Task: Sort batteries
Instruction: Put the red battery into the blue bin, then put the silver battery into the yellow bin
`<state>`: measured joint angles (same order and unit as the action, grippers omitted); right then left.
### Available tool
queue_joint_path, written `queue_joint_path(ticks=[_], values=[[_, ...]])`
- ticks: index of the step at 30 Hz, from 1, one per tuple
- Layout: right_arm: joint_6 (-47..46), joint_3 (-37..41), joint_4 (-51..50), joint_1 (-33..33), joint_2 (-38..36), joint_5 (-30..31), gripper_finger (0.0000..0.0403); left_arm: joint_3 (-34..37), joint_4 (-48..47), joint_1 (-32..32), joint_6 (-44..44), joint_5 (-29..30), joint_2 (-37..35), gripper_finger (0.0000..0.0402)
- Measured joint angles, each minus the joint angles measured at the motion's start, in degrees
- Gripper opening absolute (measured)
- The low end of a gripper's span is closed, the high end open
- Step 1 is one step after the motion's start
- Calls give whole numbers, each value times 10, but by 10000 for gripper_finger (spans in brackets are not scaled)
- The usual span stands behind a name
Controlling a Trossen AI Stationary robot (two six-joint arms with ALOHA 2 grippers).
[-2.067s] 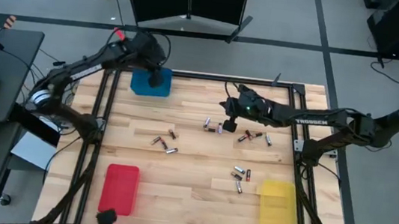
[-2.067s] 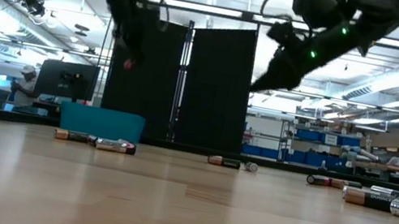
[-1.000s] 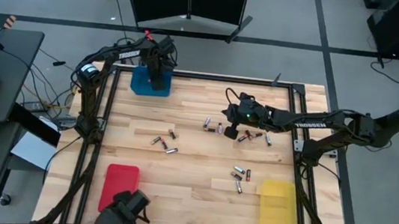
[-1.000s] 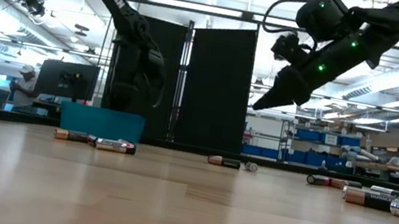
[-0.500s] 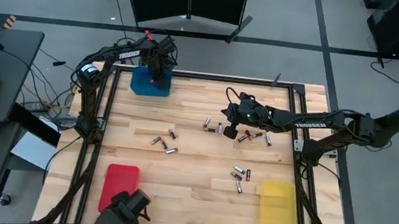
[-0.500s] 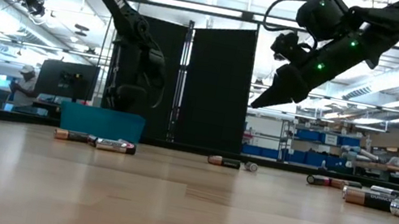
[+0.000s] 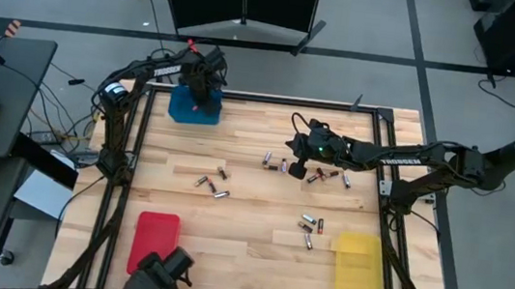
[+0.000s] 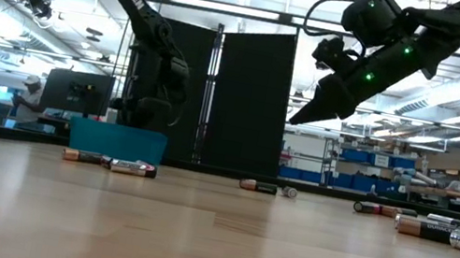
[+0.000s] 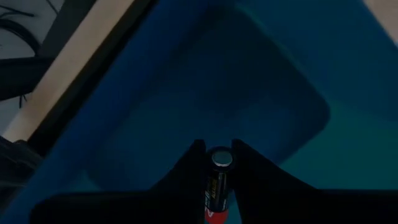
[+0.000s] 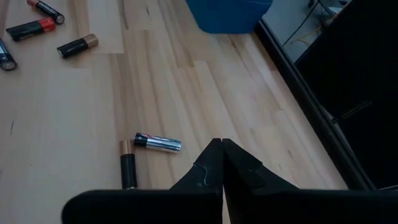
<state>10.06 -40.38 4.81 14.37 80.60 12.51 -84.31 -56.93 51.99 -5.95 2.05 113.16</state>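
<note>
Batteries (image 7: 311, 230) are scattered over the wooden table (image 7: 245, 250). One battery (image 9: 217, 186) is clamped between the narrowly parted fingers of the left gripper (image 9: 214, 155), over the blue tray (image 7: 182, 109) at the table's 11 o'clock. "TROSSEN" is read on the right arm (image 7: 397, 158). The right gripper (image 10: 221, 149) is held shut and empty above the three cells (image 10: 140, 152) near centre.

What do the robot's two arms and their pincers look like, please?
Both arms are black, jointed tubes with white TROSSEN lettering and cables alongside. The right arm's wrist housing shows green lights. The left pincer and right pincer each have two dark, tapering fingers.
</note>
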Motion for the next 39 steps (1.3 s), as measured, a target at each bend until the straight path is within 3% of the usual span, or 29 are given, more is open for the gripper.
queue_joint_path(ticks=[9,19,24,29,39], values=[[2,0,5,0,0,1,11,0,3,-7,3,-3,0,94],[0,0,14,0,0,1,19,0,3,-8,4,12,-3,90],[0,0,53,0,0,1,17,1,33,-19,0,38,-54,88],[-14,1,68,0,0,-16,13,49,166,-55,6,39,-141,67],[-111,83,180,-5,0,-104,12,283,490,-186,17,-23,-298,30]])
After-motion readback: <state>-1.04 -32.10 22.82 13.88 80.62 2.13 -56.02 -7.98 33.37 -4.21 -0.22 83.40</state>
